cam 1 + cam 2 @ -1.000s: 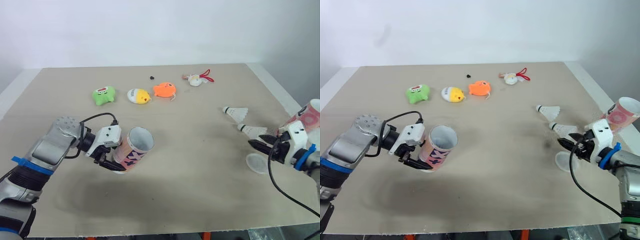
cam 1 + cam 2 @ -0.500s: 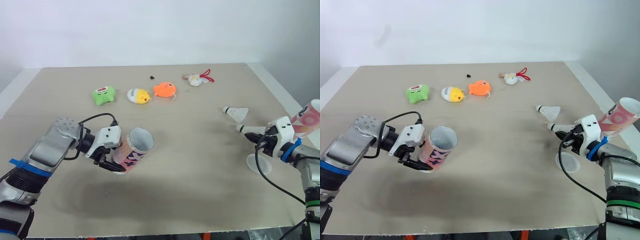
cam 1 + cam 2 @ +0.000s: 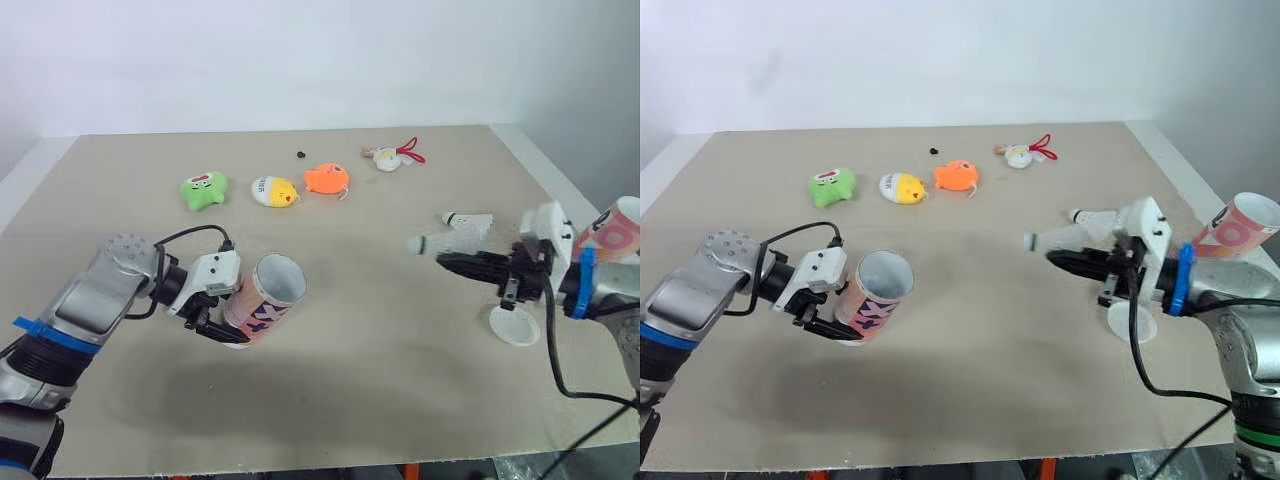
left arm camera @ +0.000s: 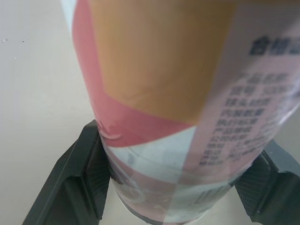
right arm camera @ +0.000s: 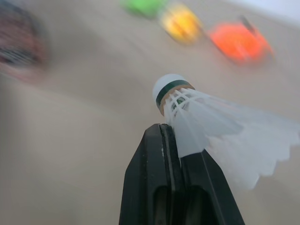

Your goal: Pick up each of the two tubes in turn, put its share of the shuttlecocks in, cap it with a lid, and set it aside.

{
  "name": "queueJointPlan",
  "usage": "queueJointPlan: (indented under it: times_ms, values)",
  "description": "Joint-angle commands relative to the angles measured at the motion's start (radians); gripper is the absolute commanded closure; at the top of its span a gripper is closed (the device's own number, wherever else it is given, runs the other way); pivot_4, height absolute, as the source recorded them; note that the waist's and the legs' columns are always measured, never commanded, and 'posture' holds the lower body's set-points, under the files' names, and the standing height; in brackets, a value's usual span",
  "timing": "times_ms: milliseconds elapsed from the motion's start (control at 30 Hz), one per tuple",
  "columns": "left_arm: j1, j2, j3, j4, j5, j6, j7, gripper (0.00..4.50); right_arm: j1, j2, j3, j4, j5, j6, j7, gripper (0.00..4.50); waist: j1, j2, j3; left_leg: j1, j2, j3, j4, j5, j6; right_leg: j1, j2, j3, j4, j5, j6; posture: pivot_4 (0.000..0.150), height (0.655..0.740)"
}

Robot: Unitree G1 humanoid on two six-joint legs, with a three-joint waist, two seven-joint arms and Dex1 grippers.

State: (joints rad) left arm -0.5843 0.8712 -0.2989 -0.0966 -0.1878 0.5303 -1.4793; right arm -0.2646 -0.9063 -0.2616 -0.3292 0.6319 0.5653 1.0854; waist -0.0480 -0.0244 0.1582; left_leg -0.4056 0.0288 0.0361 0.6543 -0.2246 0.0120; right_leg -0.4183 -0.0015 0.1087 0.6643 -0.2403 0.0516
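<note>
Left eye view: the pink-and-white patterned cardboard tube [image 3: 264,301] tilts with its round open mouth upward, its base clamped between the left hand's [image 3: 228,330] black fingers. Right of the tube, the outstretched right hand [image 3: 447,260] pinches a white feathered shuttlecock [image 3: 430,243], its cork pointing toward the tube.

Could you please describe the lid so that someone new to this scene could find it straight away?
Look at the table's right side, well back from its front edge, just beside the right pincer. The lid lies flat there: a round, translucent white disc, unlike the feathered shuttlecock in the pincer.
</note>
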Motion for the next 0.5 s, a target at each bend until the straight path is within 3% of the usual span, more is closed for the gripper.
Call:
queueJointPlan:
  times_ms: [33, 500]
  values:
    - [-0.021, 0.010, 0.007, -0.029, -0.016, 0.013, -0.005, 1.32, -0.047, 0.006, 0.065, -0.124, 0.040, 0.024, -0.010, 4.47, 0.000, -0.003, 0.002, 0.000, 0.000, 0.000, 0.000, 0.000, 0.000, 0.000, 0.000, -0.001, 0.000, 0.000, 0.000, 0.150, 0.7400]
    - [-0.047, 0.011, 0.034, -0.096, -0.092, 0.057, 0.019, 1.32, -0.302, 0.041, 0.250, -0.181, 0.050, 0.037, 0.022, 4.47, 0.003, -0.006, 0.004, -0.013, 0.000, -0.006, 0.002, 0.000, 0.000, -0.009, -0.003, -0.006, 0.000, -0.001, 0.000, 0.150, 0.7400]
